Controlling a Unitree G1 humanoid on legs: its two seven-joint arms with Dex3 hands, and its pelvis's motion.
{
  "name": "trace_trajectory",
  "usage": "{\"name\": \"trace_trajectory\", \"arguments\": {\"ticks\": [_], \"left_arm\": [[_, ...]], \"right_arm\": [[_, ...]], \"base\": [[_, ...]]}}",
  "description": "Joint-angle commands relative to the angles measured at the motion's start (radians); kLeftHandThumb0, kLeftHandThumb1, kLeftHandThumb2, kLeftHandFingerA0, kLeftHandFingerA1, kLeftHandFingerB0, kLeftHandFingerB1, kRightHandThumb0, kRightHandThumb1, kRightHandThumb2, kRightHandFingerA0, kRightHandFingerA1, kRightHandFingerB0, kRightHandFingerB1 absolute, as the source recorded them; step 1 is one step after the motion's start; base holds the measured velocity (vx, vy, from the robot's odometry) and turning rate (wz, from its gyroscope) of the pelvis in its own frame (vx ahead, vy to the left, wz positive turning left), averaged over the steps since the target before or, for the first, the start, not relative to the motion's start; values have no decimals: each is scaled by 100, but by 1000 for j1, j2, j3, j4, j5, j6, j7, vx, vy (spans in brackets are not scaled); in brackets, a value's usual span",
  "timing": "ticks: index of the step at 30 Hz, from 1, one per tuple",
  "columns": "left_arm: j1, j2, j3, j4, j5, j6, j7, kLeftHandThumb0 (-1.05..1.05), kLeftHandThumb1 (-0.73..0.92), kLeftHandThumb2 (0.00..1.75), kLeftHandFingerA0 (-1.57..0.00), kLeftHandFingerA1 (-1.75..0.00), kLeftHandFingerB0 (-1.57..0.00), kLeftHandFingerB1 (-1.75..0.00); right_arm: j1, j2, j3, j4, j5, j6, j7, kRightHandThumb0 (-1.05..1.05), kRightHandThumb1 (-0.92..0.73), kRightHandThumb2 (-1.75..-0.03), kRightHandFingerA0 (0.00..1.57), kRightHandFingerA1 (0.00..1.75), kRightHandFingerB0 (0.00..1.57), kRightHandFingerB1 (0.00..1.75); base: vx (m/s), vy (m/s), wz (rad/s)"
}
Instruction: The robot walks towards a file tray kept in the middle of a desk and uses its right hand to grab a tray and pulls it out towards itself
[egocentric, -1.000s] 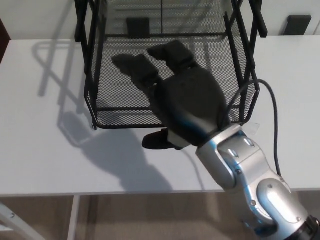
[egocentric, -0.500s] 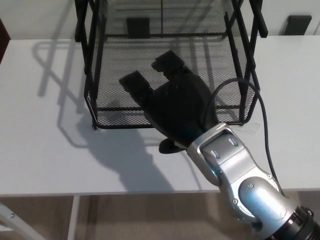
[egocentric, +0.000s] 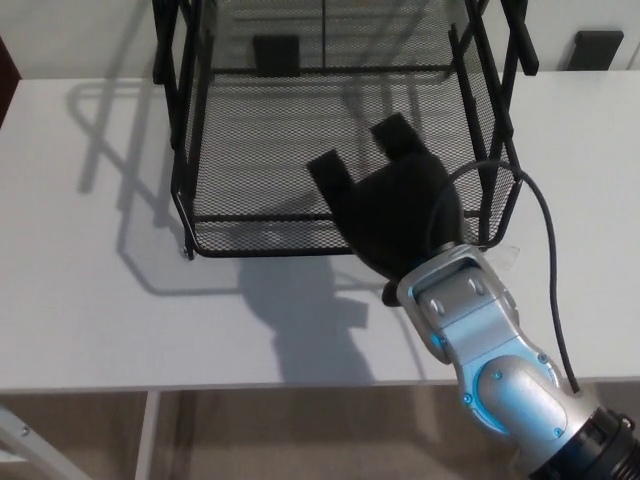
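Head view, looking down on a white desk (egocentric: 80, 300). A black wire-mesh file tray (egocentric: 260, 150) sits mid-desk, toward the far side; its upright frame posts run out of the top of the picture. The lowest mesh tray sticks out toward the robot, its front rim (egocentric: 270, 248) running parallel to the desk's near edge and set well back from that edge. The mesh floor of the tray looks bare.

Right hand (egocentric: 395, 205) comes in from lower right, over the tray's front right part. The two thick fingers (egocentric: 335, 175) are spread apart like a V and point away from the robot, lying above or on the mesh floor inside the tray. The thumb (egocentric: 388, 293) peeks out below the palm, on the near side of the front rim, over the desk. So the palm straddles the front rim, fingers inside, thumb outside. Cannot tell whether the rim is actually pinched; the palm hides the contact.

The silver forearm (egocentric: 490, 360) runs down to the lower right corner. A black cable (egocentric: 552, 270) loops from the wrist around the right side, passing near the tray's front right corner. The hand's shadow falls on the desk just in front of the tray.

Two small black blocks sit at the back of the desk: one (egocentric: 275, 50) seen through the mesh, one (egocentric: 598, 48) at far right. Left hand not visible.
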Motion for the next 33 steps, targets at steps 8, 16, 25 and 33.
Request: {"name": "trace_trajectory", "arguments": {"ticks": [8, 16, 25, 33], "left_arm": [[6, 21, -20, -9, 32, 15, -9, -32, 51, 62, -38, -52, -13, -36], [13, 20, -24, -24, 39, 23, -3, -31, 51, 62, -39, -51, -14, -36], [22, 18, -22, -25, 38, 14, -1, -31, 52, 61, -38, -51, -15, -36], [29, 24, -24, -45, 42, 21, -14, -31, 52, 62, -38, -51, -14, -36]], "right_arm": [[19, 58, -21, 69, -16, 126, 81, -100, -29, -75, 0, 87, 7, 82], [46, 81, -28, 89, 38, 120, 80, -100, -43, -51, 0, 101, 0, 95], [103, 91, -37, 84, 120, 115, 52, -98, -26, -67, 0, 96, 3, 93], [216, 81, -19, -26, 140, 110, 17, -60, -13, -77, 5, 80, 0, 77]], "base": [[0, 0, 0], [0, 0, 0], [0, 0, 0], [0, 0, 0]]}}
